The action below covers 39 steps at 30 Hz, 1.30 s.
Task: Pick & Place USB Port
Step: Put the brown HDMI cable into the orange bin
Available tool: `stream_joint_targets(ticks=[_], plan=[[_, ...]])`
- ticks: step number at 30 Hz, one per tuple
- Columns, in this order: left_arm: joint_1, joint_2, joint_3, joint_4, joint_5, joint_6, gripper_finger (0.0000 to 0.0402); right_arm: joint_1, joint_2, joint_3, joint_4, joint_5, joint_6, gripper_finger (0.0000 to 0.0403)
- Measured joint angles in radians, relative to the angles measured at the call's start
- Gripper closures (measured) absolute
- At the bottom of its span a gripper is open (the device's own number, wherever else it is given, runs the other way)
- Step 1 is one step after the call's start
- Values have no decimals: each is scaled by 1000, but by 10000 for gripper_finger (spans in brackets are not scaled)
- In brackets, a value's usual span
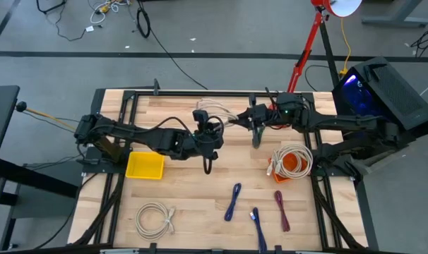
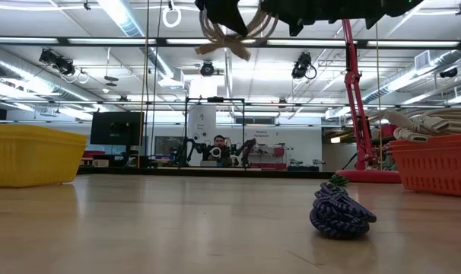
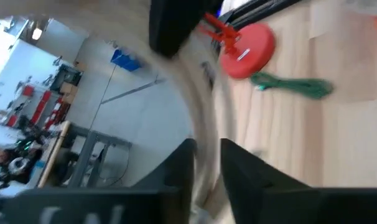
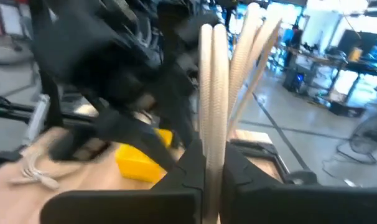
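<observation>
Right hand (image 4: pixel 206 165) is clamped tight on the beige cable bundle (image 1: pixel 212 111), held up off the worktop (image 1: pixel 200 190) near its far edge. Left hand (image 3: pixel 204 165) sits just across from it with fingers (image 3: pixel 179 168) part open around the same cable; can't tell whether they grip it. Yellow bin (image 1: pixel 145 166) lies beside the left arm, orange basket (image 1: pixel 290 169) with coiled cable beside the right arm, and blue (image 1: pixel 232 202) and red cables (image 1: pixel 281 209) lie on the near side, well apart from both hands.
</observation>
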Motion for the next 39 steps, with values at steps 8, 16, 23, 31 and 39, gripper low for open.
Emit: stream_joint_targets(ticks=[8,16,23,31,39], plan=[[-6,-2,0,-12,-23,-25,227,-48,-44,0,-73,68,-14,393],[-7,-13,0,-335,-143,-255,220,-93,-239,0,-414,151,-17,393],[-4,-18,0,-518,-147,-427,225,-51,-500,0,-679,227,64,393],[12,-23,0,-528,-165,-437,225,20,-709,0,-992,267,304,393],[65,-23,0,-533,-163,-436,225,76,-794,0,-1138,298,462,394]])
